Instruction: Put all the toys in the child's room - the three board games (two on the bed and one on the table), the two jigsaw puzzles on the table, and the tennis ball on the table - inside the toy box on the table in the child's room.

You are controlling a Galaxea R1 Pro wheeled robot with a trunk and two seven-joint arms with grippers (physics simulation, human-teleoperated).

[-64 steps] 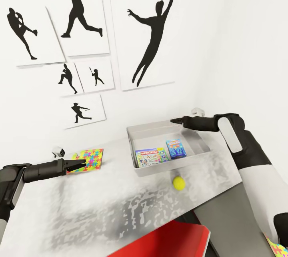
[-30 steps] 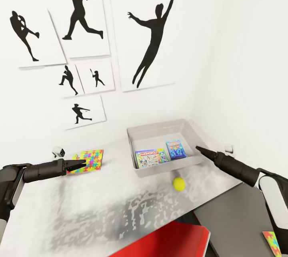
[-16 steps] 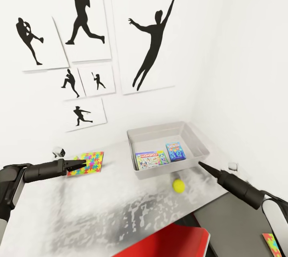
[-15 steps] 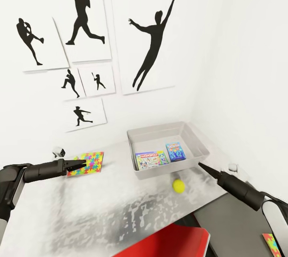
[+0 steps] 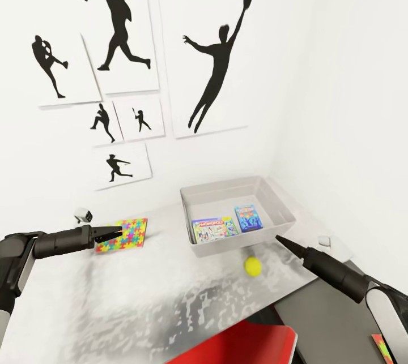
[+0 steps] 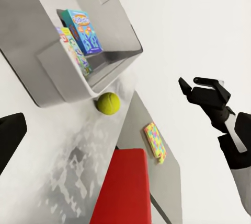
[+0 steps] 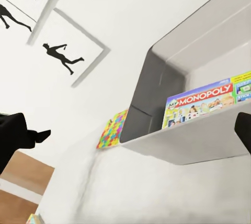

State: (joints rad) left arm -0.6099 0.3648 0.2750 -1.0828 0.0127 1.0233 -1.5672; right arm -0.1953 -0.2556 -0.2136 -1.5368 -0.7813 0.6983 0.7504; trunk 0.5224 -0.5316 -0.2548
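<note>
Right wrist view: toy box [image 7: 157, 104] showed its light-grey corner and near wall, resting on the pale table [image 7: 157, 187]. Inside it, a board game [image 7: 201, 104] printed MONOPOLY stood upright behind the near wall; edge of a second printed box [image 7: 241, 85] beside it. A jigsaw puzzle [image 7: 111, 130] lay on the table beyond the box's corner. Wall posters [image 7: 70, 57] bore black silhouettes. Dark fingertip [image 7: 244, 130] at frame edge.

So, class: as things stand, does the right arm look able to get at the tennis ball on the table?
Probably yes. The right tool points past the tennis ball, which lies in the open in front of the toy box, with bare table between them.
</note>
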